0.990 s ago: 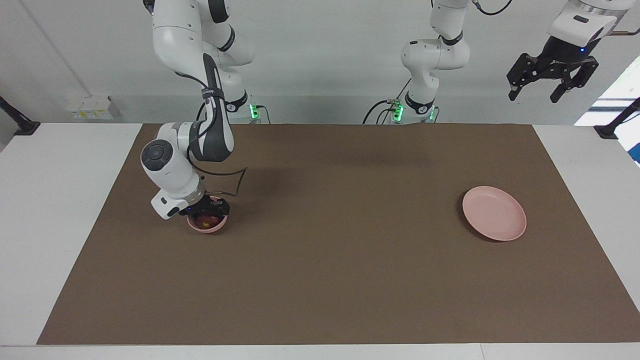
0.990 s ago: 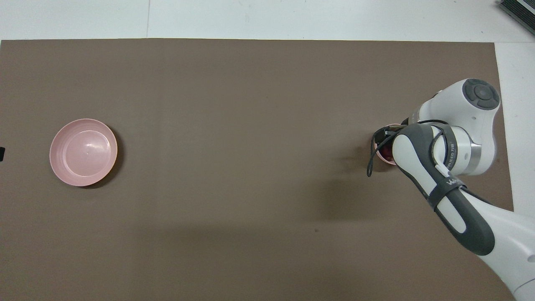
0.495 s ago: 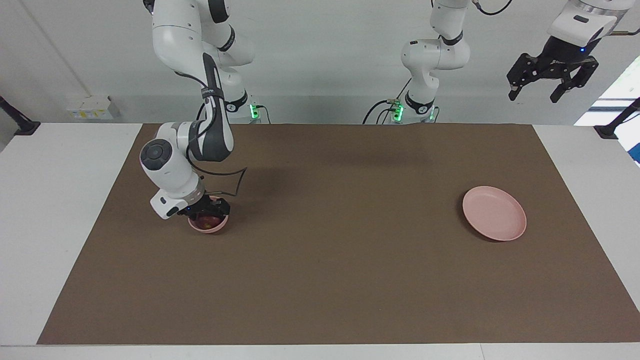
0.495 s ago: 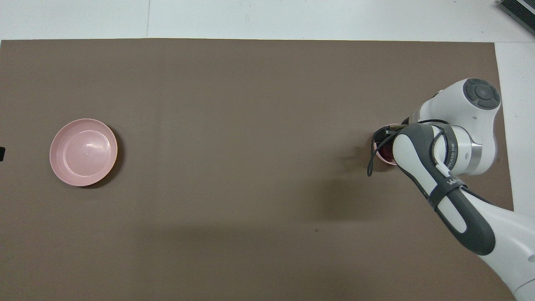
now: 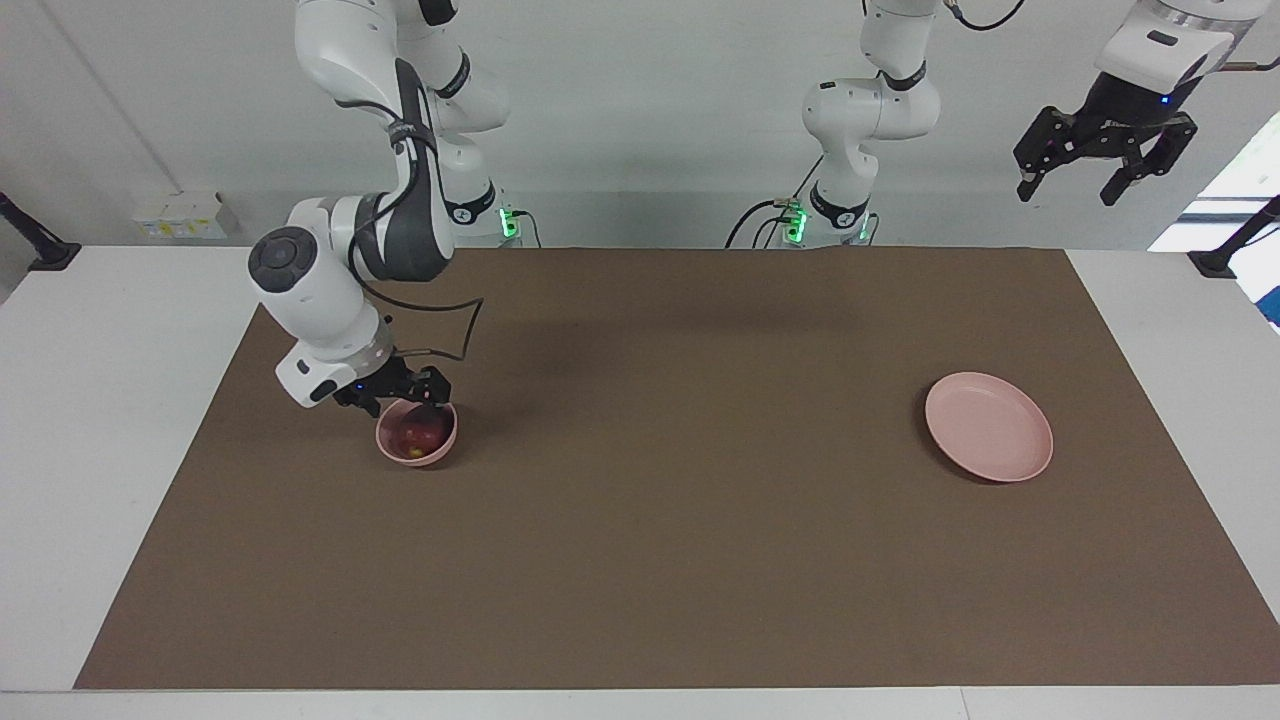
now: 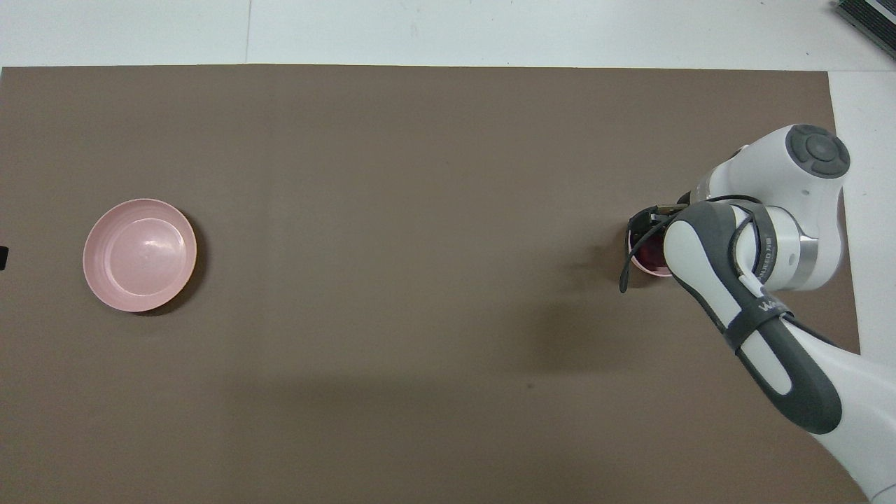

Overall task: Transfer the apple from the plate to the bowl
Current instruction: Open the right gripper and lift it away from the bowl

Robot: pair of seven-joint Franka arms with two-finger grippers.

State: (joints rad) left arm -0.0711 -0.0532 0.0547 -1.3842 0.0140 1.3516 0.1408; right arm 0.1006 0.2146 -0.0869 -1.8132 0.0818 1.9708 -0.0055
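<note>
The dark red apple (image 5: 418, 434) lies inside the small deep pink bowl (image 5: 446, 438) toward the right arm's end of the table. My right gripper (image 5: 401, 399) hangs just above the bowl's rim, open and empty, clear of the apple. In the overhead view the right arm covers most of the bowl (image 6: 635, 257); a slice of the apple (image 6: 651, 252) shows. The wide pink plate (image 5: 988, 426) sits bare toward the left arm's end, also in the overhead view (image 6: 140, 254). My left gripper (image 5: 1072, 185) waits open, high in the air off the table's edge.
A brown mat (image 5: 680, 520) covers the table, with white tabletop (image 5: 100, 400) around it. A black cable loop (image 5: 455, 330) hangs from the right arm's wrist beside the bowl.
My right gripper has lifted out of the bowl, leaving the apple in the bowl. The left arm has not moved.
</note>
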